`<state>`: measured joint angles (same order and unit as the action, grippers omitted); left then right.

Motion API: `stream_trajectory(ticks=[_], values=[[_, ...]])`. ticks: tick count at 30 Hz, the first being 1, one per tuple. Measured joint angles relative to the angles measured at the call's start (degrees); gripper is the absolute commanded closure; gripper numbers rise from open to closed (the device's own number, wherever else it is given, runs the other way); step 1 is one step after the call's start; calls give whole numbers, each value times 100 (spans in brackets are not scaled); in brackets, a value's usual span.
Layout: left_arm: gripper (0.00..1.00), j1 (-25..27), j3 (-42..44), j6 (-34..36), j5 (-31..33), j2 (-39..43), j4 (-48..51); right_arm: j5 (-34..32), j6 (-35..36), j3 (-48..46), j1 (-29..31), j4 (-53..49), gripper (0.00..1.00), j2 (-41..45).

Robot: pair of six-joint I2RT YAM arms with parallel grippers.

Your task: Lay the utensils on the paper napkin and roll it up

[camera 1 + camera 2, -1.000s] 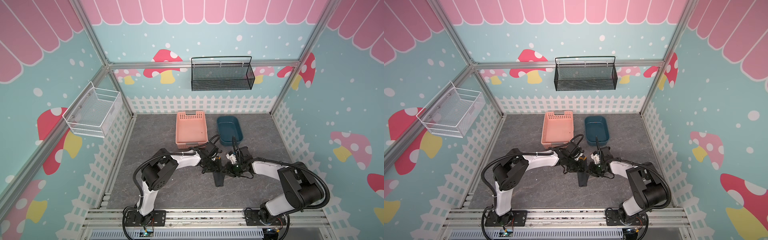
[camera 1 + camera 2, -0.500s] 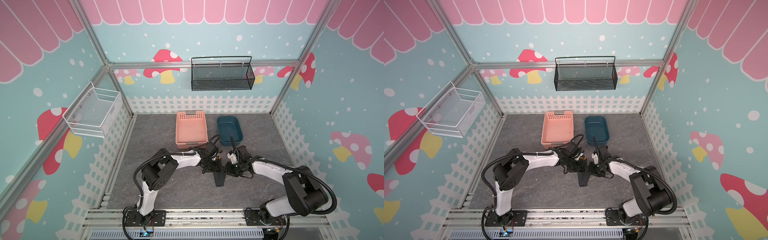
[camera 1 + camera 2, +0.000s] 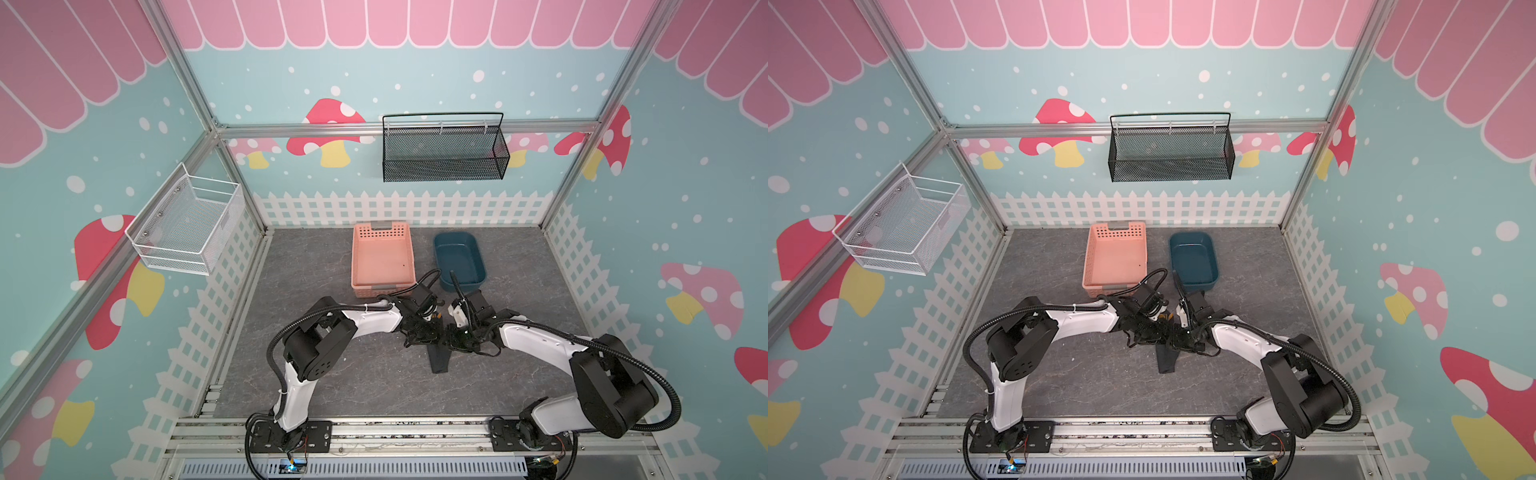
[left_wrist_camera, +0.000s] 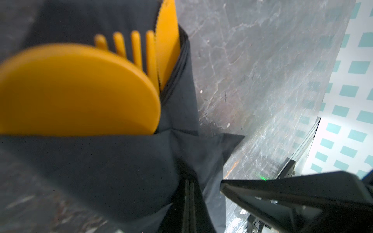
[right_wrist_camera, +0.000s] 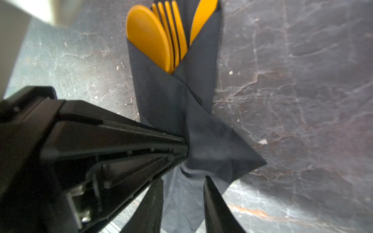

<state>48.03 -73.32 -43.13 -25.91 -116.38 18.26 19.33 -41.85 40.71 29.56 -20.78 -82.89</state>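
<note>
Grey table (image 3: 332, 374) open all around paper napkin (image 3: 439, 362), left gripper (image 4: 187, 187) clamped on its fold, right gripper (image 5: 183, 180) parted astride its tail.

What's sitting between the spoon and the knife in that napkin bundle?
The fork, tines showing between spoon and knife inside the paper napkin; both wrist views show it.

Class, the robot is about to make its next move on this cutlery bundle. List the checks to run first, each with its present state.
1. All three utensils inside the paper napkin: ok, only their heads show.
2. Napkin flaps crossed over them: ok.
3. The left gripper shut on the napkin: ok.
4. The right gripper open: ok, the napkin's tail lies between its jaws.
5. Roll neat: not ok, a loose corner sticks out sideways.
</note>
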Motion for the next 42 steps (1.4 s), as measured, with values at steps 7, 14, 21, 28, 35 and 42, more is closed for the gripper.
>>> stream_trajectory(ticks=[7, 14, 21, 28, 35, 42], values=[[95, -9, 0, -13, 2, 0, -9, -9, -66, -24, 111, 92, 63, -264], [95, -13, 0, -13, 20, 0, -13, 15, -127, -50, 131, 210, 74, -313], [89, -13, 0, -17, 22, 7, -50, -33, -225, -114, 131, 341, 85, -334], [81, -83, 66, -17, 133, 459, -70, -13, -278, -131, 129, 426, 91, -304], [68, -310, 708, -168, 240, 1370, -579, 118, -304, -210, -35, 487, 96, -199], [60, -485, 1517, -608, 192, 1493, -1130, 483, -389, -376, -389, 645, 96, 142]])
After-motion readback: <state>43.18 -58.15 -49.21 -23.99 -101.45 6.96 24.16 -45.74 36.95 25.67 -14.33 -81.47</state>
